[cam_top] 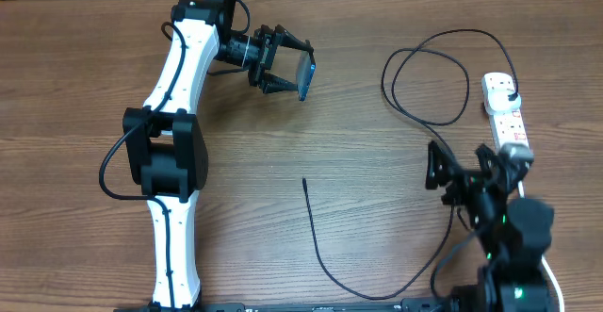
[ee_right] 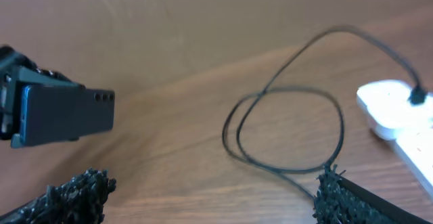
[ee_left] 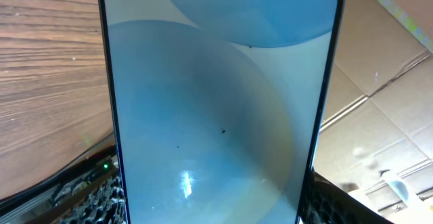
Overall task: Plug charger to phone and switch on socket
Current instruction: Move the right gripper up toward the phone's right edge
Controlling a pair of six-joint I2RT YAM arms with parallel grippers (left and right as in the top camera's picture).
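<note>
My left gripper [cam_top: 287,65] is shut on the phone [cam_top: 306,73] and holds it tilted above the back of the table. Its light blue lit screen [ee_left: 216,102] fills the left wrist view. In the right wrist view the phone [ee_right: 64,116] shows its dark back at far left. The charger, a thin black cable [cam_top: 429,86], loops at the right, its plug [cam_top: 509,97] in the socket, a white power strip [cam_top: 506,114]. The cable's free connector tip [cam_top: 304,181] lies mid-table. My right gripper [cam_top: 462,166] is open and empty beside the cable [ee_right: 291,126].
The white power strip's end [ee_right: 396,112] shows at the right edge of the right wrist view. A white cord [cam_top: 556,279] runs from the strip toward the front right. The cable trails along the front of the wooden table [cam_top: 377,161].
</note>
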